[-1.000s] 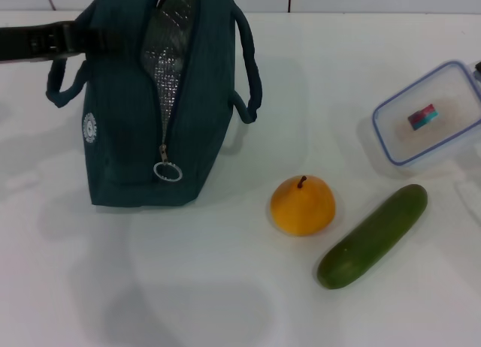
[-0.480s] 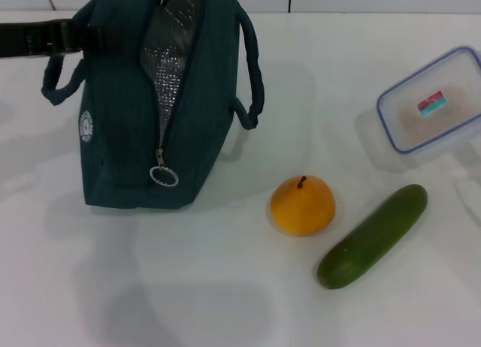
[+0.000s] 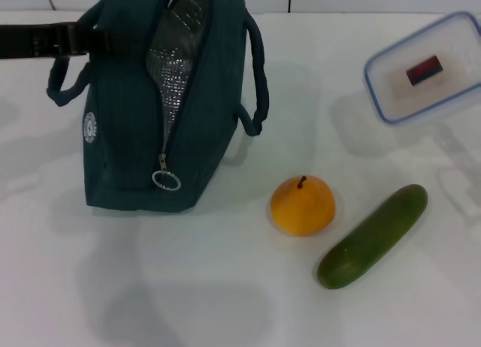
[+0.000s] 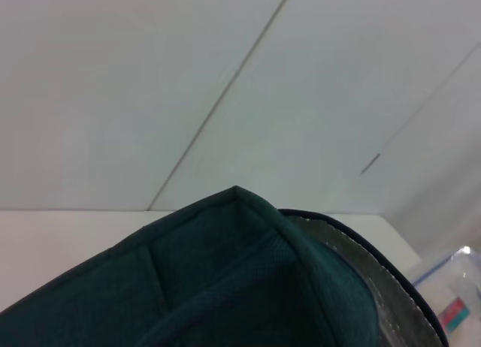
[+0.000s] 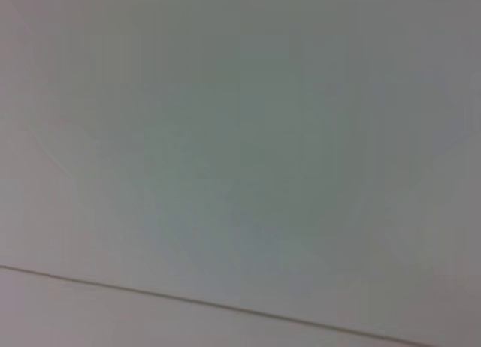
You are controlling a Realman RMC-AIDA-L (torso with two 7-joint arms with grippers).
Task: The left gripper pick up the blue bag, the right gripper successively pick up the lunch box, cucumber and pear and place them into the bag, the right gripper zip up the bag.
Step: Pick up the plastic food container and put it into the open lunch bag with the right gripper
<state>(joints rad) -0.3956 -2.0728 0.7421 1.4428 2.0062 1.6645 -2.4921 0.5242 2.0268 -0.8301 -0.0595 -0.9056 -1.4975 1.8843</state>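
Lunch box (image 3: 425, 76) has risen off the table (image 3: 225, 287), drifting toward the blue bag (image 3: 158, 114); its carrier is hidden. Left gripper (image 3: 45, 40) meets a handle, its fingers' state unclear.

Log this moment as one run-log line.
dark teal fabric bag: upright, unzipped | clear blue-rimmed lunch box: raised off table | orange pear, green cucumber: on table

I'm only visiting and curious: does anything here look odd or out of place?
The lunch box hangs tilted in the air above the table, its shadow cast below. The pear and cucumber lie on the table; nothing is spilled.
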